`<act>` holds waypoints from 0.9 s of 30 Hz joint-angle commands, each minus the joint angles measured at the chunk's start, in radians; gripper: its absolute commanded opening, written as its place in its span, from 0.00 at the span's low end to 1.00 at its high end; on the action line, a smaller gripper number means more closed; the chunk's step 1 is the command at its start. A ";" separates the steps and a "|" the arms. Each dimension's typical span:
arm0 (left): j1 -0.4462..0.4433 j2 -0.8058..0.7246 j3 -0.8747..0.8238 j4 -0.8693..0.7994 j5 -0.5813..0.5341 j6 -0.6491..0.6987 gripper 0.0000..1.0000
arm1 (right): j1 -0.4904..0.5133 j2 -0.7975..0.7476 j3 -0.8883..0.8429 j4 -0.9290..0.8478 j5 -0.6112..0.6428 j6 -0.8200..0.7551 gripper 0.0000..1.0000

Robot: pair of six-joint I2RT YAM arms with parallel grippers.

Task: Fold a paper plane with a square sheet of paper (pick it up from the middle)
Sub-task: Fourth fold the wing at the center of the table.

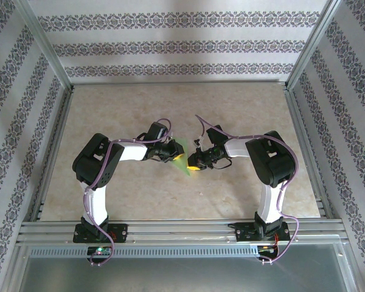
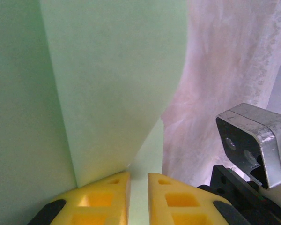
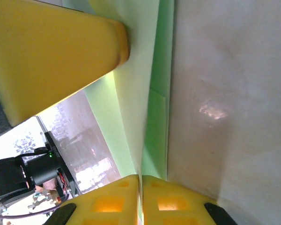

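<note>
Left tool (image 2: 138,180): jaws part open at green paper; right tool (image 3: 141,185): green paper (image 2: 117,70) tight between jaws

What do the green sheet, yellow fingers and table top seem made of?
The green sheet looks like thin matte paper: it bends and holds creases. The yellow fingers seem moulded matte plastic with hollow pockets. The table top shows beige marbled pattern, slightly glossy: stone or laminate, unclear.

White left arm (image 1: 96,163) and white right arm (image 1: 269,159), elbows out, point inward, left yellow fingers (image 2: 107,194) parted at the thin light green paper (image 2: 107,93), right yellow fingers pinching it.
</note>
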 commanded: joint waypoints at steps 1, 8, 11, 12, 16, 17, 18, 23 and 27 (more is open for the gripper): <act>-0.003 -0.003 0.023 -0.020 0.003 -0.002 0.18 | 0.014 0.022 -0.014 -0.053 0.048 -0.023 0.11; -0.003 -0.076 0.011 0.015 0.022 0.002 0.20 | 0.014 0.044 -0.009 -0.062 0.069 -0.020 0.10; -0.003 -0.073 0.002 0.001 0.014 0.010 0.20 | 0.012 0.050 -0.007 -0.065 0.073 -0.017 0.10; -0.003 -0.066 0.004 -0.012 0.008 0.014 0.20 | 0.012 0.052 -0.006 -0.066 0.075 -0.016 0.10; -0.003 -0.026 0.013 -0.015 0.002 0.005 0.19 | 0.012 0.048 -0.004 -0.071 0.075 -0.016 0.10; -0.003 -0.020 0.014 -0.019 -0.001 0.004 0.19 | 0.012 0.047 -0.005 -0.072 0.074 -0.016 0.10; -0.003 -0.016 0.016 -0.021 -0.005 0.005 0.19 | 0.012 0.045 -0.003 -0.074 0.077 -0.017 0.10; -0.003 0.004 0.028 -0.038 -0.011 0.016 0.19 | 0.012 0.045 -0.002 -0.080 0.077 -0.018 0.11; -0.003 0.017 0.028 -0.040 -0.020 0.013 0.19 | 0.012 0.039 -0.005 -0.083 0.077 -0.020 0.14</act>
